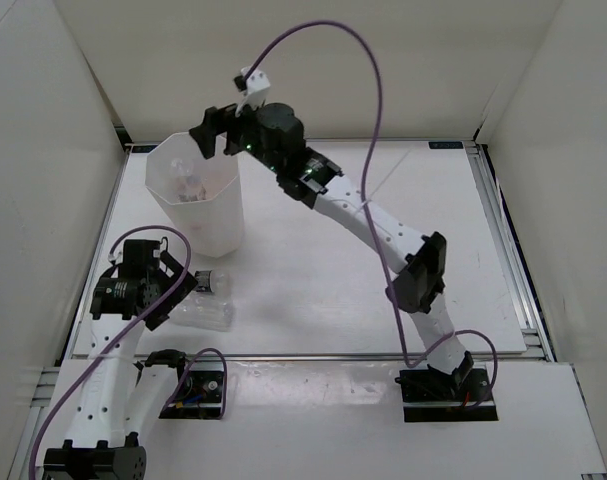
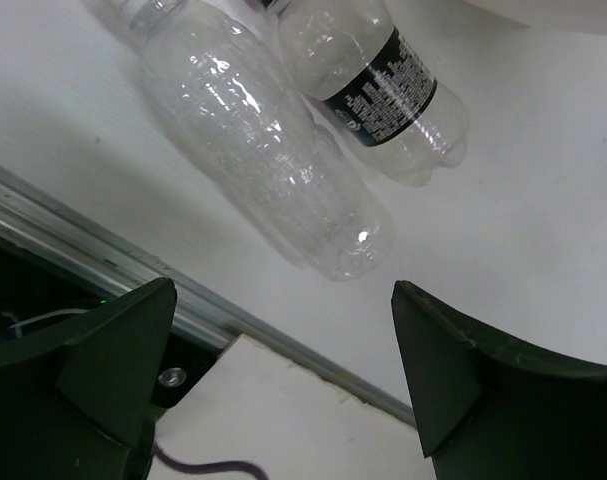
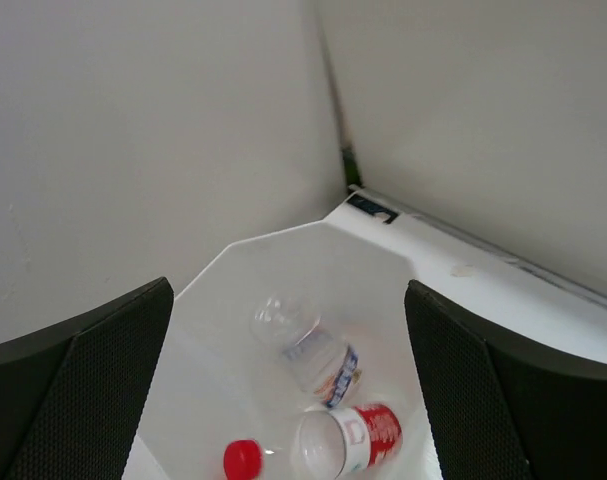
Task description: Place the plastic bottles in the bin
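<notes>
The tall white bin (image 1: 195, 200) stands at the back left of the table. My right gripper (image 1: 213, 140) hovers open over its rim, with nothing between the fingers. Looking down from the right wrist, that gripper (image 3: 288, 288) frames the bin (image 3: 273, 236), where a pale-labelled bottle (image 3: 320, 358) and a red-labelled bottle (image 3: 355, 440) with a red cap lie at the bottom. On the table in front of the bin lie an unlabelled bottle (image 2: 268, 160) and a black-labelled bottle (image 2: 383, 85), side by side. My left gripper (image 2: 283, 290) is open just short of them, touching neither.
The table's metal front rail (image 2: 103, 265) runs under my left gripper, close to the unlabelled bottle's base. White enclosure walls (image 3: 163, 130) rise right behind the bin. Purple cables (image 1: 363, 120) loop above both arms.
</notes>
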